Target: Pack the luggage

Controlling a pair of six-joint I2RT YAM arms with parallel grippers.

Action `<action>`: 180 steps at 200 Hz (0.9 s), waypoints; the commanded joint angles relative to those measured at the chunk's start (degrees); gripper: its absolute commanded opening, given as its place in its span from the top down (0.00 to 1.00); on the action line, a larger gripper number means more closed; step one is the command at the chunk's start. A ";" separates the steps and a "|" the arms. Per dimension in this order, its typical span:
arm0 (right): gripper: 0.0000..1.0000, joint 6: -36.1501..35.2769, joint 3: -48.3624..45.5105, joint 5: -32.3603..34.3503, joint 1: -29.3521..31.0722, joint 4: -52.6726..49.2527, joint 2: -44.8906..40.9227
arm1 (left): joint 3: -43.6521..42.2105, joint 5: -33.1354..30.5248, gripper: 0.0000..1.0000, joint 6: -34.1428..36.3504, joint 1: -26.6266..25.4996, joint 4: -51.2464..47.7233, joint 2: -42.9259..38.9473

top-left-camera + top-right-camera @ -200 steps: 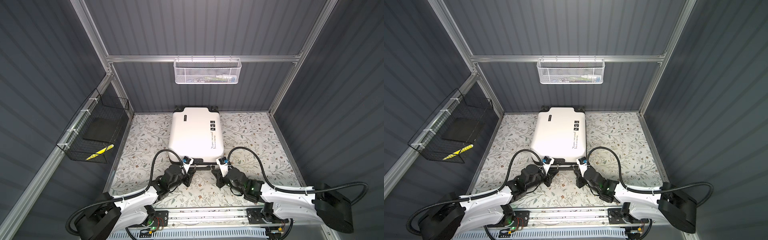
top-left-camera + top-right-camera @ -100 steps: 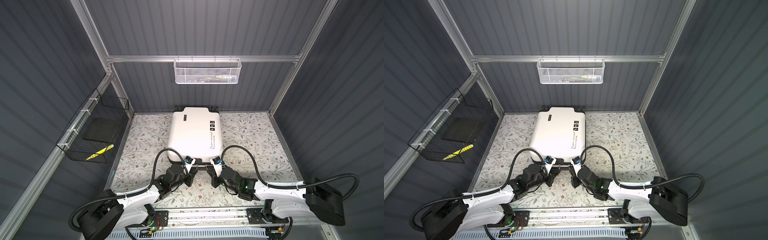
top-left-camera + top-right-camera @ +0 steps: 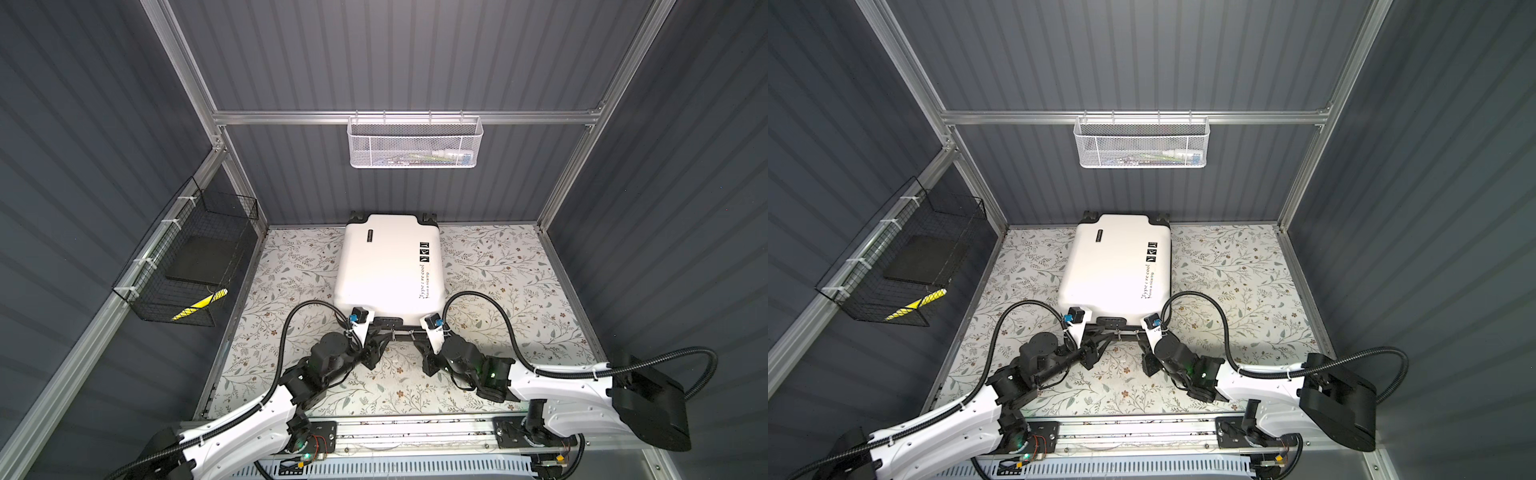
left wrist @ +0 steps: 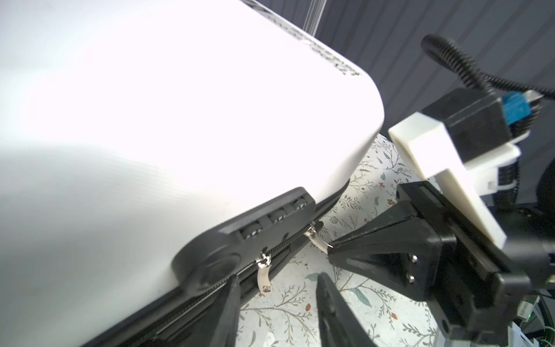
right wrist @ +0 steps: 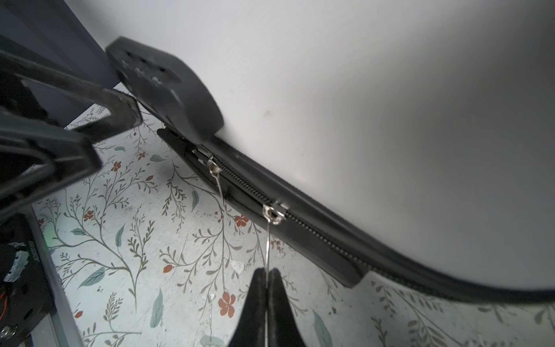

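Luggage, a small white hard-shell suitcase [image 3: 388, 262], lies closed on the floral desk [image 3: 498, 266], by the back wall. My right hand [image 5: 266, 276] pinches a silver zipper pull [image 5: 267, 240]. My left hand [image 4: 276, 288] stands part open at the second pull [image 4: 264, 278], gripping nothing. I'd tug along the zipper track, not outward.

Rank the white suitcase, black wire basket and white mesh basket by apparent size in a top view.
1. White suitcase and black wire basket: about alike; the basket hangs nearer the camera, so unranked.
2. White mesh basket: smallest.
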 commanded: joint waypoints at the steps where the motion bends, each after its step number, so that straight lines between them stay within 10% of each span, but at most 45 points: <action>1: 1.00 0.16 -0.22 -1.03 1.16 2.24 -1.21 | 2.76 -6.01 0.50 -3.13 -0.26 -7.95 -5.29; 64: 1.00 -0.10 -0.34 -1.18 1.19 0.94 -2.38 | 25.16 -19.81 0.32 -3.52 2.90 -31.27 1.23; 132: 1.00 -0.45 -0.87 -1.59 1.16 0.04 -3.78 | 39.36 2.52 0.25 -1.02 30.54 -37.89 17.78; 180: 1.00 -1.37 -0.65 -2.08 1.16 -0.91 -4.05 | 39.49 14.35 0.25 0.54 34.10 -35.37 22.42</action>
